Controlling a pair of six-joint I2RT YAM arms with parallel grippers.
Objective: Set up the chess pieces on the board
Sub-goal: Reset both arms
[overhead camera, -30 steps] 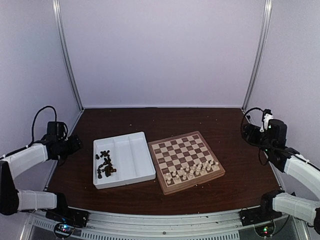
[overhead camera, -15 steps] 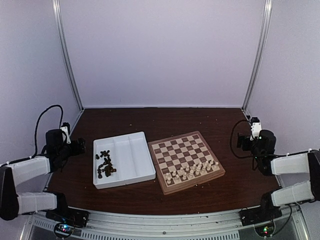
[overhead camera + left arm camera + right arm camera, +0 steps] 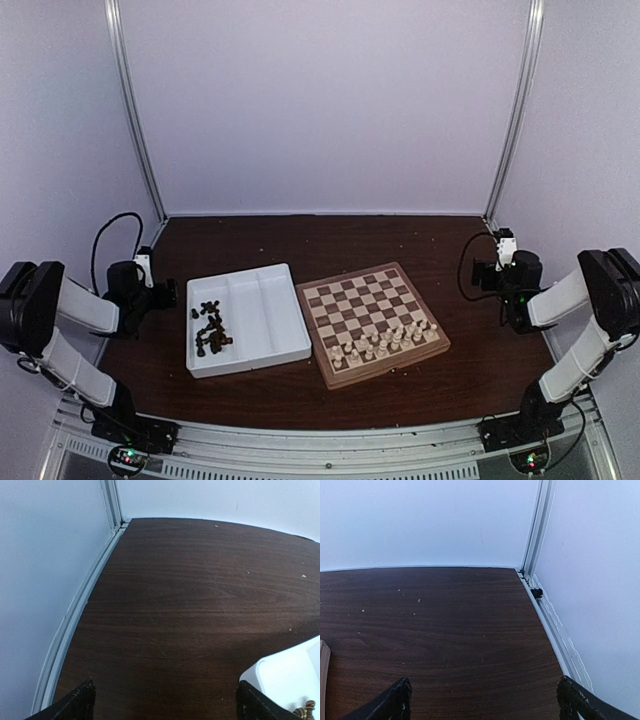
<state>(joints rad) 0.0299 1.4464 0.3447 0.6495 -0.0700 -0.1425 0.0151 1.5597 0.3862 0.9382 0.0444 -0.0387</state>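
The left claw [image 3: 165, 701] and right claw [image 3: 487, 697] are being held wide open, and the piled dark chess pieces [image 3: 210, 325] at 9 o'clock of the board [image 3: 360, 295] are lying undisturbed.

Table [image 3: 330, 240] — tray [image 3: 275, 320] left of centre, board [image 3: 355, 295] just beside it on the right | tray: chess pieces [image 3: 211, 328] heaped in left compartment | board: further pieces [image 3: 385, 342] in two rows along near edge
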